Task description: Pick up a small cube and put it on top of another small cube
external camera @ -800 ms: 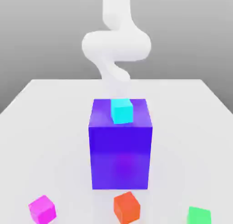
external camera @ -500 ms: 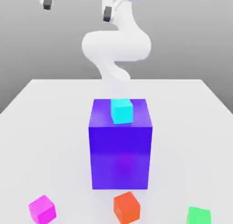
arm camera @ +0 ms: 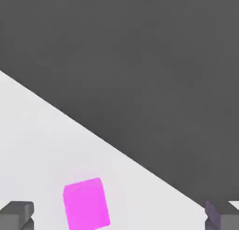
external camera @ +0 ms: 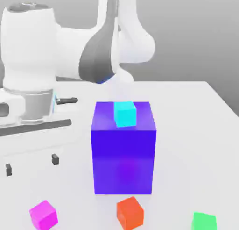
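Hand (external camera: 31,164) above small cube (external camera: 43,214), fingers (external camera: 55,159) wide apart.

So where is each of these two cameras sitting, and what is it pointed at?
Exterior view: off the arm, looking across the white table at the big blue-violet block, cyan cube on top; the white arm and open pincer show on the exterior view's left.
Hand view: on the hand, looking down past two dark fingertips at the table and its edge.
Shared: the small magenta cube, lying between the fingertips in the hand view.
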Available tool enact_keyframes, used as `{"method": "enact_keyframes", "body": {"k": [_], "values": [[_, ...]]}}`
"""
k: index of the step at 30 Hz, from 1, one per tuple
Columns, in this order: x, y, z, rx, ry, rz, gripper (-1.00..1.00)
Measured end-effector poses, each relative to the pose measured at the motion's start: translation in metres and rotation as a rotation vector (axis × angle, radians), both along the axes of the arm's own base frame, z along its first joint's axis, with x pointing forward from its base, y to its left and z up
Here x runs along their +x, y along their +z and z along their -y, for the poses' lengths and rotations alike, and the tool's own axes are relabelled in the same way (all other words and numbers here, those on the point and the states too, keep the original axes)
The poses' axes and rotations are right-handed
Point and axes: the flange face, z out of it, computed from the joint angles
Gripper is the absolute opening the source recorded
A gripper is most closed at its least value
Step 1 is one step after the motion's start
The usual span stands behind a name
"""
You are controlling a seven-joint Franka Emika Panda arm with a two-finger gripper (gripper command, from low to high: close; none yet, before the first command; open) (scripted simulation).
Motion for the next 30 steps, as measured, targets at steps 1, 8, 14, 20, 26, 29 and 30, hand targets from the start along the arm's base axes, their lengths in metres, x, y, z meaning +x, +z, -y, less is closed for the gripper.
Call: {"method": "enact_keyframes", "body": {"k": [1, 8, 14, 20, 26, 29, 30], "values": [[-0.004, -0.018, 0.004, 0.010, 0.028, -0.024, 0.00], [-0.021, -0.098, 0.015, 0.092, 0.111, -0.113, 0.00], [-0.022, -0.127, 0.013, 0.119, 0.107, -0.128, 0.00], [-0.023, -0.144, 0.015, 0.100, 0.107, -0.123, 0.00], [-0.022, -0.147, 0.017, 0.063, 0.113, -0.104, -1.00], [-0.022, -0.147, 0.017, 0.064, 0.113, -0.106, -1.00], [-0.022, -0.147, 0.017, 0.059, 0.114, -0.102, -1.00]]}}
